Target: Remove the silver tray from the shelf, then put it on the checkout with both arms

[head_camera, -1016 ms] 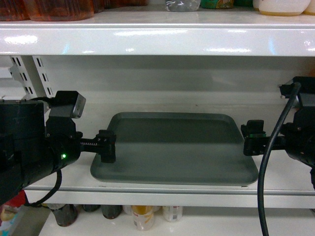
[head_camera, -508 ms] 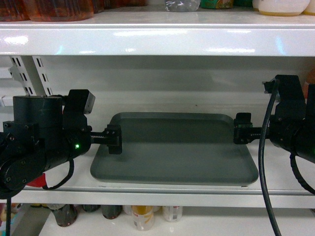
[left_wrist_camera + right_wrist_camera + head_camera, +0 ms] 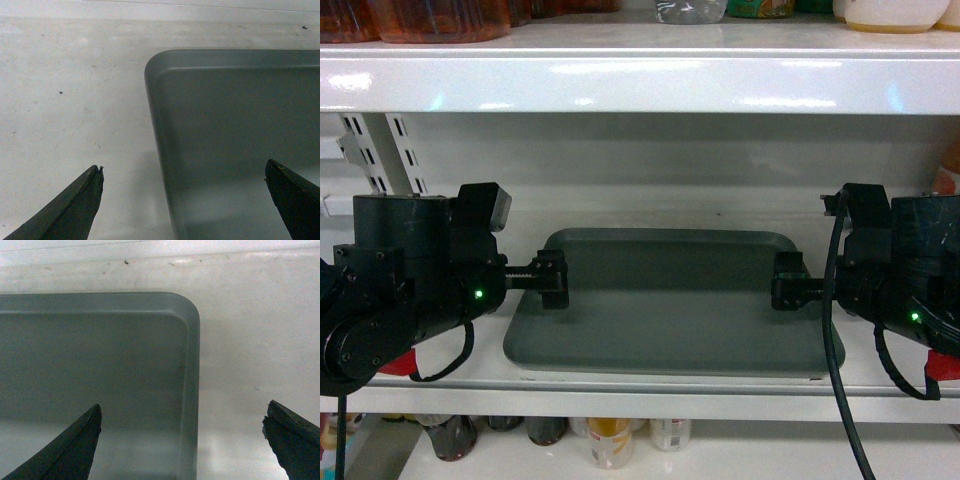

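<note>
We see the silver tray [image 3: 670,300] lying flat on the white shelf [image 3: 640,385]. Our left claw [image 3: 552,280] is at the tray's left edge and our right claw [image 3: 790,282] at its right edge. In both wrist views the fingers [image 3: 75,207] are spread wide, one over the tray and one over the bare shelf, with the rim between them.

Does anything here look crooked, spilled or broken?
Nothing stands out. The silver tray lies flat and square on the shelf, undamaged, with the left gripper and right gripper open astride its side rims.
</note>
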Controlling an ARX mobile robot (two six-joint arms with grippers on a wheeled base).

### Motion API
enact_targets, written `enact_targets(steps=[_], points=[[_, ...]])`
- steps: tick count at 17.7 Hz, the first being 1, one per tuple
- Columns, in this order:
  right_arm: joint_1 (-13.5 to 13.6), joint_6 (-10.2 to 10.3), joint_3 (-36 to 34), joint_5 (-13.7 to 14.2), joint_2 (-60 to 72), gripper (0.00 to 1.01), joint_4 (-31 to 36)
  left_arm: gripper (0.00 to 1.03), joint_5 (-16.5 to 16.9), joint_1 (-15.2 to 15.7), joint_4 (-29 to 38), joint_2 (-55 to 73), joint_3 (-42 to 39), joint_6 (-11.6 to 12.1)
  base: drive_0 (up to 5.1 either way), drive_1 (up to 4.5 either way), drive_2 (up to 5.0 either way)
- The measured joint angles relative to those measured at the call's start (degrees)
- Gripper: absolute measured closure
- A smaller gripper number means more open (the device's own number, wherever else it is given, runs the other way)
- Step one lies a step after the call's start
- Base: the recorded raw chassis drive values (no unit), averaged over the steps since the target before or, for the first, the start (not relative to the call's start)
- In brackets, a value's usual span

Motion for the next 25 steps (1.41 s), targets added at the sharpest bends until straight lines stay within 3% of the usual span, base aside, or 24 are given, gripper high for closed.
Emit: enact_targets(steps=[13,21,23,25], points=[[1.73,0.87,9.57,3.19,6.25,0.03,-5.31,0.05,-0.55,-0.46,-2.62,6.12,7.13,-0.74,0.0,0.0,0.0],[2.05,1.01,10.56,4.11,7.15,0.03,-5.57,0.05,-1.25,-1.09,-2.1,7.32,8.15,0.09,0.0,0.0,0.0],[2.05,1.22,10.54,4.24,7.17,0.11,-5.33,0.15,-1.62,-1.14,-1.73,7.52,8.15,0.26,0.0,0.0,0.0],[2.05,1.73,10.34,4.26,7.17,0.31,-5.05,0.35,-1.97,-1.11,-1.25,7.8,8.15,0.24,0.0,0.0,0.0]])
